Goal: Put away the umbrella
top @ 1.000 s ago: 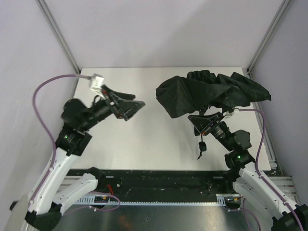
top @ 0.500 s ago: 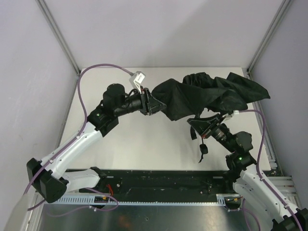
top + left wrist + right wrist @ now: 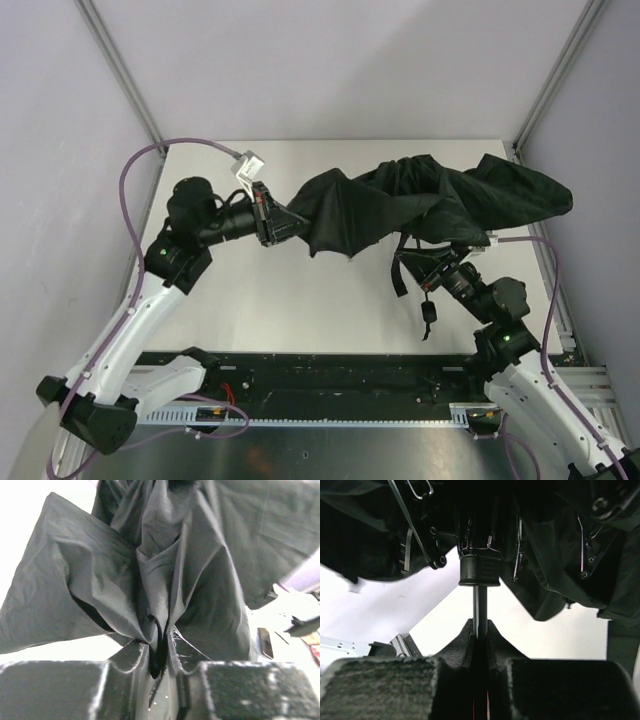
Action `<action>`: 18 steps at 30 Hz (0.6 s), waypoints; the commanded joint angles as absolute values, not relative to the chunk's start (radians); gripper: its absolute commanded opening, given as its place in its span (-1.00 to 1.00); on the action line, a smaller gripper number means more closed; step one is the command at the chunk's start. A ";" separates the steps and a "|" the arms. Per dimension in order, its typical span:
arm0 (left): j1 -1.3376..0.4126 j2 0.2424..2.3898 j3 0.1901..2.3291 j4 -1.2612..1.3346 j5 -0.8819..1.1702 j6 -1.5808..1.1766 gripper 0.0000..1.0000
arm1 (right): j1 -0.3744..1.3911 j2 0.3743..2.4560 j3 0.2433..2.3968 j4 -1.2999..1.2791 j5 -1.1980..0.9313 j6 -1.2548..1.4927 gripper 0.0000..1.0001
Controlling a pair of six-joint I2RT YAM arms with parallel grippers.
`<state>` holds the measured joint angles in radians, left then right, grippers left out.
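Observation:
The black umbrella (image 3: 440, 200) hangs half-collapsed over the right half of the table, its canopy stretched out toward the left. My left gripper (image 3: 297, 226) is shut on a fold at the canopy's left edge. In the left wrist view that pinched fabric (image 3: 155, 625) bunches up between the fingertips (image 3: 134, 656) of the gripper (image 3: 159, 650). My right gripper (image 3: 425, 262) sits under the canopy, shut on the thin metal shaft (image 3: 480, 607) just below the black runner collar (image 3: 479, 570). The handle with its strap (image 3: 430, 312) dangles below that gripper.
The white table (image 3: 250, 300) is bounded by grey walls with aluminium posts at the back left (image 3: 120, 75) and back right (image 3: 560, 70). A black rail (image 3: 330, 372) runs along the near edge. A purple cable (image 3: 135, 175) loops over the left arm.
My left arm swung right to the canopy, shut on a fold of fabric and drew it leftward, stretching the canopy. The right gripper kept its hold on the shaft.

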<state>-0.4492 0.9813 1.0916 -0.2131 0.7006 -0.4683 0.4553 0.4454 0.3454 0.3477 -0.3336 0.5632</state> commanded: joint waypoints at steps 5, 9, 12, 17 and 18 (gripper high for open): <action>-0.414 0.951 1.125 -0.269 0.863 -0.398 0.23 | 0.545 0.452 0.440 0.327 -0.181 0.376 -1.00; -0.360 0.918 1.238 -0.368 0.860 -0.334 0.33 | 0.550 0.462 0.467 0.245 -0.142 0.284 -1.00; -0.365 0.942 1.339 -0.380 0.845 -0.350 0.37 | 0.552 0.479 0.482 0.229 -0.145 0.250 -1.00; -0.499 0.998 1.499 -0.383 0.621 -0.354 0.39 | 0.552 0.510 0.492 0.240 -0.133 0.239 -1.00; -0.559 1.019 1.528 -0.382 0.561 -0.343 0.39 | 0.552 0.513 0.493 0.242 -0.129 0.241 -1.00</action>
